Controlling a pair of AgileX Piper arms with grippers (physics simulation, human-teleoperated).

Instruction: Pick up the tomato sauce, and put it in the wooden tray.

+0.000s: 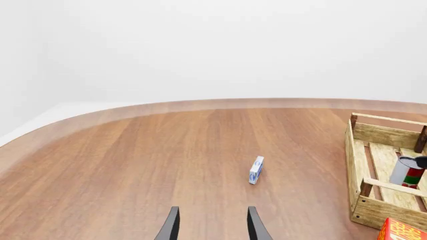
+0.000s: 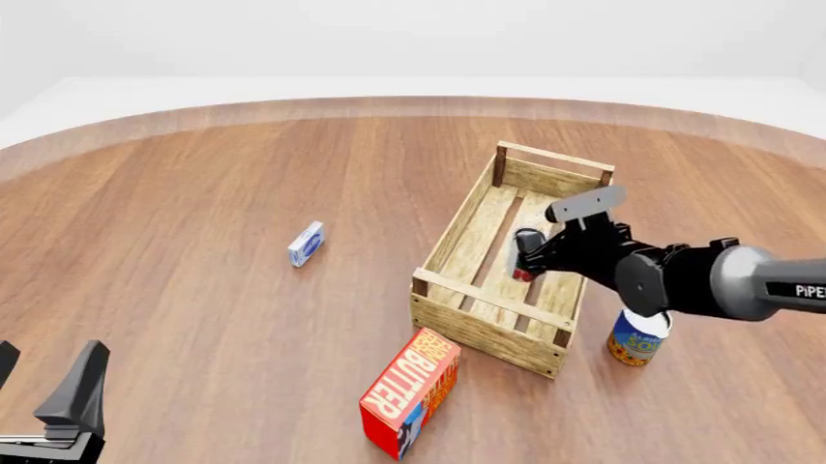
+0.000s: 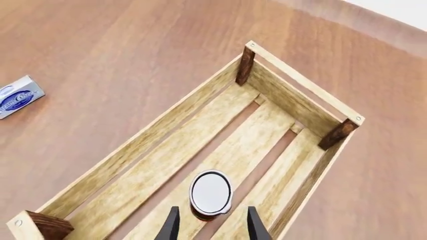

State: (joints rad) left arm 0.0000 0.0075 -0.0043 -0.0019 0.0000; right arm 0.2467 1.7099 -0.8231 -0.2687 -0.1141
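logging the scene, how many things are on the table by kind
cans: 2 (tomato sauce in the wooden tray, blue-and-yellow can beside it)
boxes: 2 (butter box, small blue-and-white box)
crates: 1, the wooden tray
total: 5

Light slatted-wood wooden tray [image 2: 455, 232]; tomato sauce [image 3: 211, 193] with matt metal lid.

- The tomato sauce [image 3: 211, 193] had a silver-white top; its label [image 1: 411, 176] showed white, red and green bands.
- The wooden tray [image 2: 455, 232] was pale, light wood with darker brown corner posts.
- The surface [image 2: 193, 193] was reddish-brown wood grain with a paler rim.
- The small box [image 2: 306, 244] was white with blue print.
- The butter box [image 2: 410, 391] was red-orange with white lettering.
- The other can [image 2: 635, 341] was blue and yellow with a white top.
- The right gripper [image 3: 211, 225] was black.
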